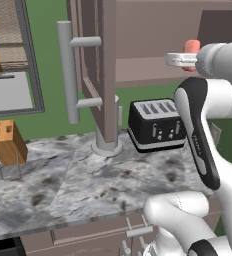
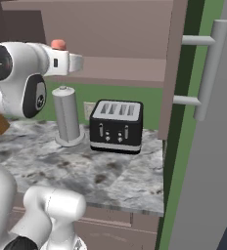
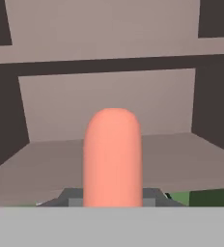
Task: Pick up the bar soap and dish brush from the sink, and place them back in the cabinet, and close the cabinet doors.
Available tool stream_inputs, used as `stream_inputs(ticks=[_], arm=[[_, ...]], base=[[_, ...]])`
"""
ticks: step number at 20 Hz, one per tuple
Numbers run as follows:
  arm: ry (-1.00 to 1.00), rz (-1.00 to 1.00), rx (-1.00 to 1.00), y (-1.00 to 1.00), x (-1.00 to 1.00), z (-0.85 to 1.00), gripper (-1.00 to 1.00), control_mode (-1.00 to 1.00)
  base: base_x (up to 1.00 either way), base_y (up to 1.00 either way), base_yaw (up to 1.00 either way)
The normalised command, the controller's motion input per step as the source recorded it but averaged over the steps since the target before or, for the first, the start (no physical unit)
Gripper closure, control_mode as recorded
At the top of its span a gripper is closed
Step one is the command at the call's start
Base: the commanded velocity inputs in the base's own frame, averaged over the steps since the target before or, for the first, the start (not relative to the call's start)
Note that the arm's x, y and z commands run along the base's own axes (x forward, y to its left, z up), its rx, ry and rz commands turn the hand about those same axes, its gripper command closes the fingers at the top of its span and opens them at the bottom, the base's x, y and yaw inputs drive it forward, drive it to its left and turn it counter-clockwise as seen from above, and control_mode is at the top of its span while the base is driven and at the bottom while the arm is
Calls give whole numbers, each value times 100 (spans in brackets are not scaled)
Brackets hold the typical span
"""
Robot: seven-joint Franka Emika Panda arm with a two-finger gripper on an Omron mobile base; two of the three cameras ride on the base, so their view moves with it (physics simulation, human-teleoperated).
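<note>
My gripper (image 3: pixel 113 198) is shut on the bar soap (image 3: pixel 113 154), a salmon-pink rounded block that stands up between the fingers. The soap (image 1: pixel 190 47) is raised in front of the open cabinet (image 1: pixel 148 70), just above the edge of its inner shelf (image 3: pixel 147 149). From the right, the soap (image 2: pixel 58 44) pokes up above my white hand. Both cabinet doors are swung open: the left door (image 1: pixel 102 65) with its grey bar handle (image 1: pixel 68 70), and the right door (image 2: pixel 176 73) with its handle (image 2: pixel 209 68). The dish brush and the sink are out of view.
On the marbled counter (image 1: pixel 78 185) below the cabinet sit a black toaster (image 1: pixel 155 125) and a grey paper towel holder (image 2: pixel 66 117). A wooden knife block (image 1: pixel 8 142) stands at the far left. Low brown cupboard fronts (image 1: pixel 103 232) run under the counter edge.
</note>
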Motion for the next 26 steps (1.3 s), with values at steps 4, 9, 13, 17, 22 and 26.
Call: stream_inputs(ticks=[4, 9, 13, 17, 22, 26], arm=[[7, 0, 0, 0, 22, 1, 100, -100], [0, 0, -3, 0, 23, -13, 100, -100], [-2, 0, -5, 0, 34, -35, 100, -100], [-6, 0, -3, 0, 35, -39, 100, -100], [-2, 0, 0, 0, 50, -19, 100, -100], [0, 0, 0, 0, 56, -2, 100, -100]], base=[[0, 0, 0], [0, 0, 0], [0, 0, 0], [0, 0, 0], [0, 0, 0], [0, 0, 0]])
